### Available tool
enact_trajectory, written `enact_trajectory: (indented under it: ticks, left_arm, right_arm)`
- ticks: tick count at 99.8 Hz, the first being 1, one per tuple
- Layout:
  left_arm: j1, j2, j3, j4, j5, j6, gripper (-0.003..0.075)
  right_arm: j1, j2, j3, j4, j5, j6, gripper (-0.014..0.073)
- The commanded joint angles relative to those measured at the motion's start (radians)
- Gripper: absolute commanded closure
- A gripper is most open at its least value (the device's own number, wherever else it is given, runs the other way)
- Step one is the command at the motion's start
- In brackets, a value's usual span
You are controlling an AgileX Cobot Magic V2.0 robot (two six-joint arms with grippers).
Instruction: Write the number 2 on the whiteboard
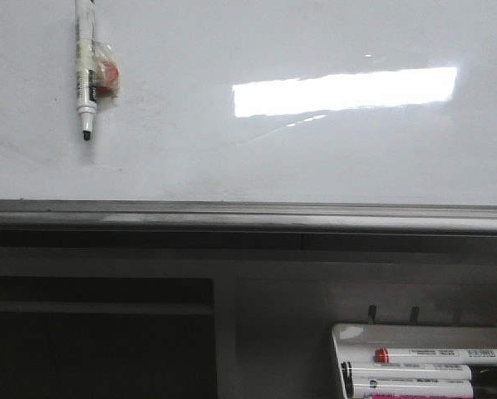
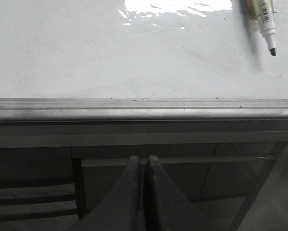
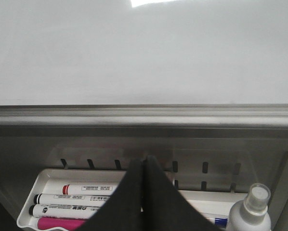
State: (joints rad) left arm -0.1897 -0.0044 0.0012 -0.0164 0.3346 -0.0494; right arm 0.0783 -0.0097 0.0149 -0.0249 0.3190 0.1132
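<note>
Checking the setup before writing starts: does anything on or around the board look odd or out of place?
Yes: a black marker hangs uncapped on the whiteboard, tip down, apparently held by tape and a red piece, while other markers lie in the marker tray. No number is drawn.

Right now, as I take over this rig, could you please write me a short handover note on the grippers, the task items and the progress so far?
Left gripper: shut, empty, held below the board's rail.
Right gripper: shut, empty, over the marker tray.
Whiteboard: blank apart from faint smudges; no number 2 is drawn yet.
A black-tipped marker hangs taped to the board's upper left, tip down. More markers lie in the tray, lower right in the front view, beside a spray bottle.
Done: nothing visible. Left: take a marker and write the whole 2.
</note>
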Motion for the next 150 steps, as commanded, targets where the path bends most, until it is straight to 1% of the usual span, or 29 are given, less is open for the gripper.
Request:
enact_trajectory:
  ticks: [1,60,71,75,78,81,86,91,96,102,108,111,116,119,124,130,133,138,141,144,150]
  left_arm:
    - [0.003,-0.027,0.011,-0.009,-0.055,-0.012,0.0741]
    - [0.003,-0.027,0.011,-0.009,-0.055,-0.012,0.0741]
    - [0.003,-0.027,0.011,0.054,-0.066,-0.012,0.0741]
    - [0.003,-0.027,0.011,0.080,-0.083,-0.012,0.0741]
    - [0.003,-0.027,0.011,0.072,-0.102,-0.012,0.0741]
    - [0.003,-0.027,0.011,0.029,-0.136,-0.012,0.0741]
    - [0.000,-0.027,0.011,-0.115,-0.192,-0.012,0.0741]
    - [0.000,-0.027,0.011,-0.338,-0.245,-0.012,0.0741]
    - [0.000,-0.027,0.011,-0.491,-0.288,-0.012,0.0741]
    - [0.000,-0.027,0.009,-0.592,-0.354,-0.012,0.0741]
    - [0.000,-0.027,0.009,-0.712,-0.391,-0.012,0.0741]
    - [0.000,-0.027,0.009,-0.762,-0.396,-0.012,0.0741]
    - [0.000,-0.027,0.009,-0.853,-0.396,-0.012,0.0741]
    - [0.000,-0.027,0.009,-0.887,-0.396,-0.012,0.0741]
    - [0.000,-0.027,0.003,-0.930,-0.388,-0.012,0.0741]
    - [0.000,-0.027,-0.025,-0.910,-0.351,-0.006,0.0741]
    - [0.000,-0.022,-0.047,-0.878,-0.317,0.000,0.0741]
    - [0.000,-0.007,-0.094,-0.783,-0.262,0.005,0.0741]
    - [0.000,0.010,-0.127,-0.699,-0.226,0.005,0.0741]
    - [0.000,0.038,-0.175,-0.627,-0.191,0.005,0.0740]
    - [0.000,0.102,-0.258,-0.468,-0.117,0.005,0.0736]
  right_arm:
    - [-0.002,-0.020,0.025,0.002,-0.027,-0.005,0.0655]
    - [-0.002,-0.020,0.025,0.002,-0.027,-0.005,0.0655]
    - [-0.002,-0.020,0.025,0.002,-0.030,-0.005,0.0655]
    - [-0.002,-0.020,0.025,0.002,-0.049,-0.005,0.0655]
    - [-0.002,-0.020,0.025,0.002,-0.072,-0.005,0.0655]
    - [-0.002,-0.020,0.025,0.002,-0.115,-0.005,0.0655]
    - [-0.002,-0.020,0.025,0.025,-0.187,-0.005,0.0655]
    - [-0.002,-0.020,0.025,0.114,-0.263,-0.005,0.0655]
    - [-0.002,-0.020,0.025,0.254,-0.329,-0.005,0.0655]
    - [-0.002,-0.020,0.025,0.381,-0.398,-0.005,0.0655]
    - [-0.002,-0.020,0.025,0.494,-0.421,-0.005,0.0655]
    - [-0.002,-0.020,0.025,0.521,-0.421,-0.005,0.0655]
    - [-0.002,-0.020,0.025,0.528,-0.428,-0.005,0.0655]
    - [0.000,-0.020,0.023,0.537,-0.434,-0.005,0.0655]
    - [-0.001,-0.020,0.018,0.587,-0.438,-0.005,0.0655]
    - [-0.001,-0.020,-0.004,0.613,-0.435,-0.005,0.0655]
    - [-0.001,-0.020,-0.029,0.613,-0.401,-0.005,0.0653]
    - [-0.001,-0.020,-0.069,0.590,-0.337,-0.007,0.0643]
    - [-0.001,-0.017,-0.100,0.573,-0.280,-0.007,0.0626]
    - [-0.001,-0.011,-0.141,0.554,-0.200,-0.007,0.0600]
    - [-0.001,0.010,-0.214,0.533,-0.061,-0.055,0.0500]
